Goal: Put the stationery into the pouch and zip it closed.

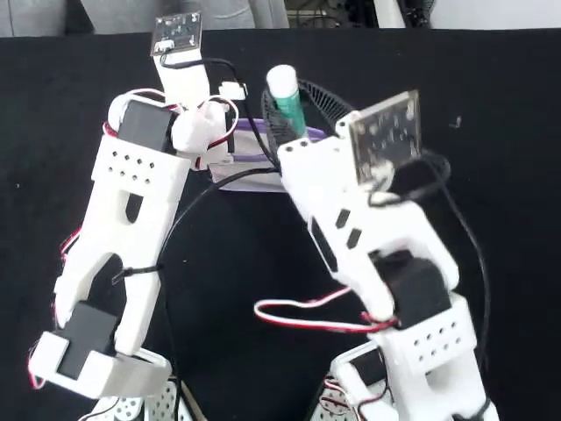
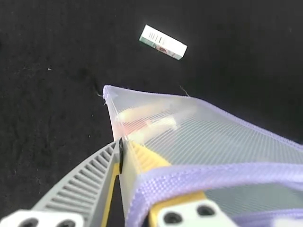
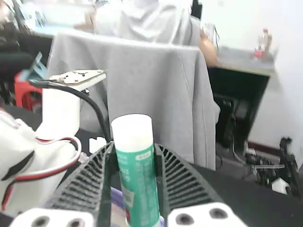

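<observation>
My left gripper [image 2: 124,149] is shut on one end of the pouch [image 2: 199,137], a clear mesh pouch with purple trim, gripping it near a corner. Pale, pinkish items [image 2: 149,122] show through the mesh inside it. A small white and green eraser [image 2: 163,42] lies on the black table beyond the pouch's corner. My right gripper [image 3: 135,149] is shut on a green glue stick [image 3: 137,165] with a white cap, held upright. From above, the glue stick [image 1: 285,92] stands over the pouch [image 1: 254,149], close beside the left gripper [image 1: 230,145].
The black table [image 1: 491,132] stretches wide to the right and the left of both arms. Red and white cables [image 1: 307,311] loop beside the right arm. Beyond the table's far edge hangs a grey cloth [image 3: 142,80] over furniture.
</observation>
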